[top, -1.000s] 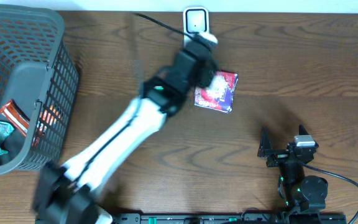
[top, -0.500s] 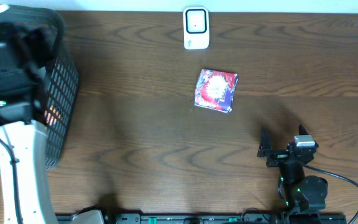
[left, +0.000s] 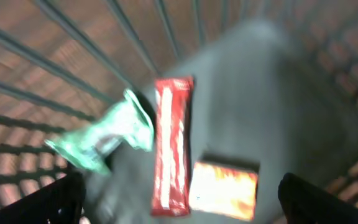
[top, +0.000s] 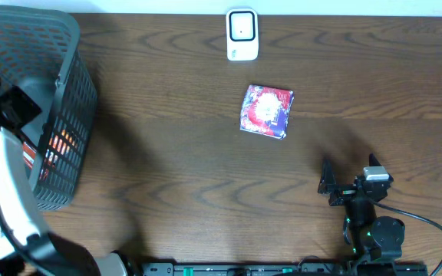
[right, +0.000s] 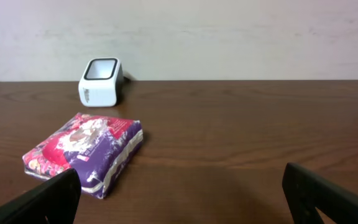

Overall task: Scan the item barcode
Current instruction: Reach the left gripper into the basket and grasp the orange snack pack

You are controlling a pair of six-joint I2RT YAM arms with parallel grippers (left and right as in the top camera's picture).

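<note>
The dark brown wooden surface (top: 206, 192) carries a grey plastic mesh basket (top: 74, 107) at 9 o'clock. The white left arm (top: 2, 192) reaches over it, its left claw (left: 188, 208) spread wide and empty, pointing down inside. The right claw (top: 349, 175) rests at 5 o'clock, also parted. A purple-and-red soft pouch (top: 267, 111) lies just 6 o'clock of the white boxy scanner (top: 242, 34). In the basket, the slim red wrapper (left: 171, 149) looks light and crinkly and probably suits a pinch across its narrow middle.

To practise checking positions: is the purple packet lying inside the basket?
No, the purple packet lies on the table, well outside the basket.
</note>
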